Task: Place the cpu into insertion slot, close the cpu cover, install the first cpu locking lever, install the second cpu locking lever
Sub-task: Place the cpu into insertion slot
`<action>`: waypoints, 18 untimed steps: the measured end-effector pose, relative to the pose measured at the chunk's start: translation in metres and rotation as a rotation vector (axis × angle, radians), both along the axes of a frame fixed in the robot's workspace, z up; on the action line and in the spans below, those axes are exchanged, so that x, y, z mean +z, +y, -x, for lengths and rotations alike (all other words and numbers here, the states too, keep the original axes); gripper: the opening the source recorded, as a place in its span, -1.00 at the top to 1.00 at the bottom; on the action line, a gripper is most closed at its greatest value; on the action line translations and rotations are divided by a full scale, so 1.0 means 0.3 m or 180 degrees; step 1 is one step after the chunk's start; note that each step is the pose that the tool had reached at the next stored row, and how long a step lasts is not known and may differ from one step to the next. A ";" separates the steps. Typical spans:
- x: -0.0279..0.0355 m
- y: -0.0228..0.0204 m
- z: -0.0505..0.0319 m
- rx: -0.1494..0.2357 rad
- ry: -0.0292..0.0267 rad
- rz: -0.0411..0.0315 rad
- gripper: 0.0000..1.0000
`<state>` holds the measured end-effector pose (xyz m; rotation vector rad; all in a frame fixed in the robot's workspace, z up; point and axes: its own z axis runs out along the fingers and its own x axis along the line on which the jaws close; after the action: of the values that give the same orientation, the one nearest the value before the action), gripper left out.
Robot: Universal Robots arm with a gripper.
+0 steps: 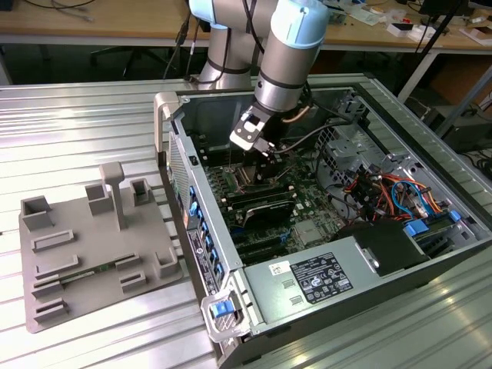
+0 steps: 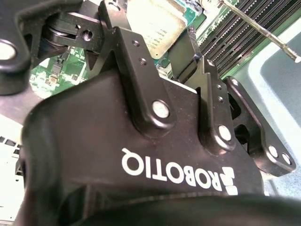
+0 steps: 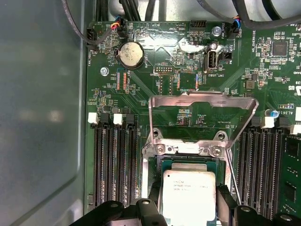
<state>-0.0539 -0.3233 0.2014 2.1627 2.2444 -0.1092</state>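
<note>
Black gripper [image 2: 150, 23] clamped on small silver-faced square cpu [image 3: 189, 195], over dark metal-rimmed square insertion slot [image 3: 164, 165]; thin silver frame cpu cover [image 3: 207, 97] standing open. Risks skewed, jammed seating if released tilted or off-square.

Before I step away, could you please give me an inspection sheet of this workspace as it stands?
Surface: ribbed metal table carrying an open computer case.
Job's things: the cpu is over the insertion slot; whether it is seated cannot be told. The cpu cover is tilted up, open. A thin lever rod stands raised beside the slot.
Clutter: grey fixture tray on the exterior view's left of the case.
Grippers: the pincer is down inside the case, over the cpu.
Cables: coloured wire bundle in the case, apart from the slot; black cable at the board's edge.
Surroundings: wooden benches behind.
</note>
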 end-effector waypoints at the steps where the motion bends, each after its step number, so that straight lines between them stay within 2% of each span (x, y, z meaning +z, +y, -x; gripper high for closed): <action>1: 0.000 0.000 0.000 0.0000 0.0000 0.0000 -0.09; 18: -0.013 0.000 0.011 0.0000 0.0000 0.0000 -0.09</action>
<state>-0.0573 -0.3233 0.1975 2.1627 2.2444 -0.1093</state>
